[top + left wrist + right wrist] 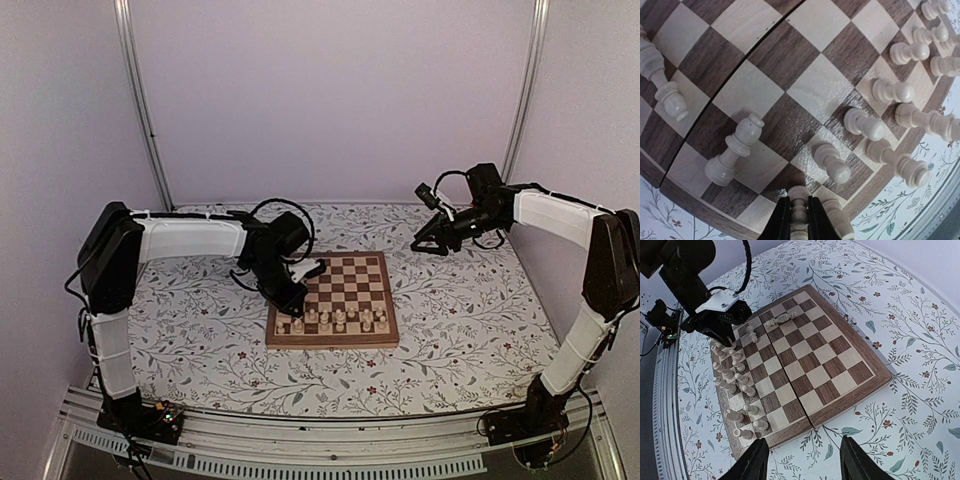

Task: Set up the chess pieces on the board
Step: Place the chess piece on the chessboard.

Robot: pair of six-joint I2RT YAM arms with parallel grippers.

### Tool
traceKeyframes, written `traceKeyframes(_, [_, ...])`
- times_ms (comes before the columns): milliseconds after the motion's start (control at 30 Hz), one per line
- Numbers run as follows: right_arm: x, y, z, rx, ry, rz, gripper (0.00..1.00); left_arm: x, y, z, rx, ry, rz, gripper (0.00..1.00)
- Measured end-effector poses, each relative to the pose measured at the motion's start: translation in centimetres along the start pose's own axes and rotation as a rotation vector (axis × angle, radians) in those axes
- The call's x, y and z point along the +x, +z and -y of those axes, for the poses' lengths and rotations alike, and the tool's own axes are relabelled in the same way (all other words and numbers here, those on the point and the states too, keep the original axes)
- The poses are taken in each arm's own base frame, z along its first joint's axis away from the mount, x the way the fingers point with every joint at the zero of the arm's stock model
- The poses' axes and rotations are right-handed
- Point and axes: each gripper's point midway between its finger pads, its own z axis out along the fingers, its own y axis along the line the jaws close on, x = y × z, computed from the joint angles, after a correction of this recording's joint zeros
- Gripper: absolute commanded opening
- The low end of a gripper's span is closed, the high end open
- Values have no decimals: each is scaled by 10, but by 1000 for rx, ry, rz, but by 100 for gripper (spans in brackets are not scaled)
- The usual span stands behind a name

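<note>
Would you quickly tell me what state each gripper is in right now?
Left gripper: closed, holding a chess piece.
Right gripper: open, holding nothing.

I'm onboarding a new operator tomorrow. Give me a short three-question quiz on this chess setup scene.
1. True or false: the right claw is gripping a chess piece.
2. The left claw is shut on: A) a chess piece, B) the board's border, C) nothing.
3. Fill in: in the top view, most chess pieces stand along the board's ___ edge (near/far).
Key: 1 false, it is open and empty; 2 A; 3 near.
</note>
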Motion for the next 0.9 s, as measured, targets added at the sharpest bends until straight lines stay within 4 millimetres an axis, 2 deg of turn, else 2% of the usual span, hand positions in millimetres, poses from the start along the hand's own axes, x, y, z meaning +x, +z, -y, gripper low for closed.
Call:
traceKeyframes(633, [0, 0, 0, 0, 0, -1, 51, 6, 7, -2, -10, -3, -31, 27])
traceKeyframes(800, [0, 0, 0, -1, 1, -1, 51, 4, 2, -3, -22, -3, -32, 30])
traceKeyframes(900, [1, 0, 0, -1, 2, -2, 51, -4, -7, -2, -26, 2, -13, 30])
